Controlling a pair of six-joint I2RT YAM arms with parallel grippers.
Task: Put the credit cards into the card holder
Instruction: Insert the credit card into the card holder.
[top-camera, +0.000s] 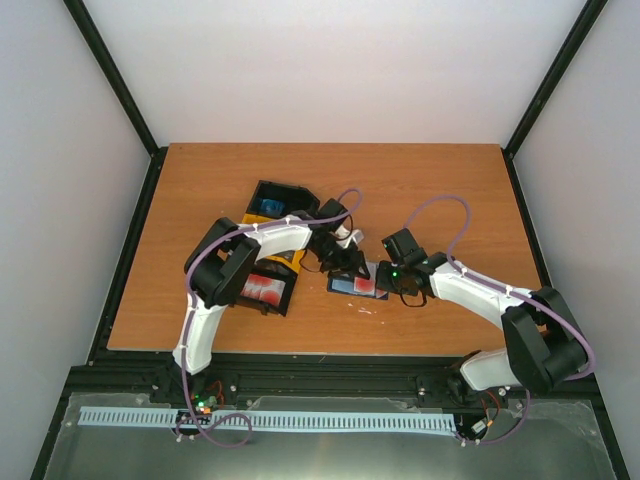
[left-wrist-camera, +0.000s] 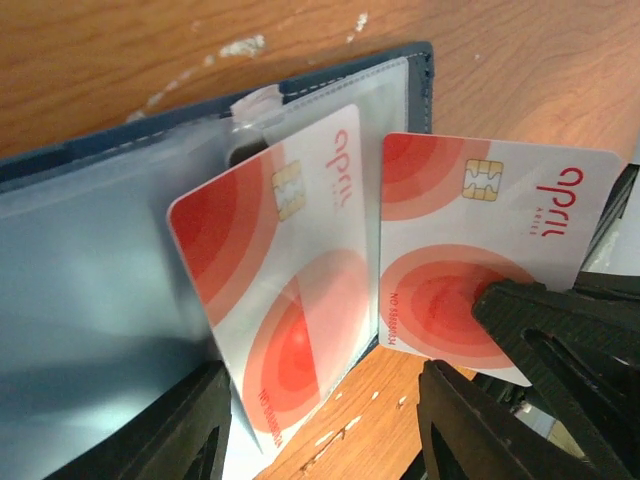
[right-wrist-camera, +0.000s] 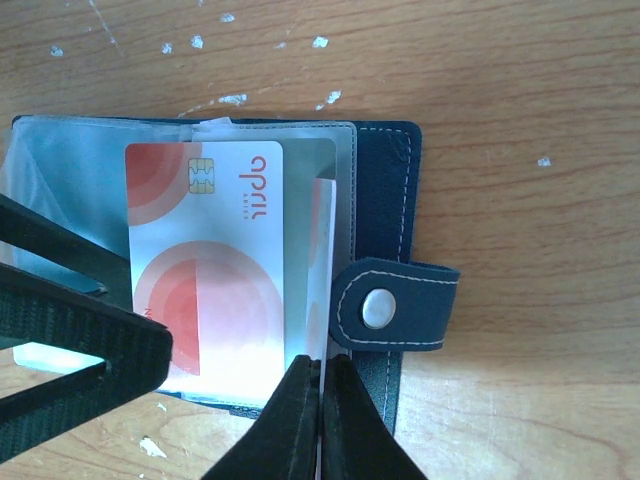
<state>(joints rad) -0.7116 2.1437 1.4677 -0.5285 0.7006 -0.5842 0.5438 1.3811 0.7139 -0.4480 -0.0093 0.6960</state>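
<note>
Dark blue card holder (right-wrist-camera: 385, 180), white credit cards (right-wrist-camera: 215, 260) ringed red

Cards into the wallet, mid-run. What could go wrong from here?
1. The tilted card is only partly in the wallet's clear sleeve, and the left gripper is open around it; it could slide out or jam crooked.
2. The right gripper pinches the other card right beside it; pushing in may knock the tilted one.
3. Both grippers crowd the wallet; they could collide.
</note>
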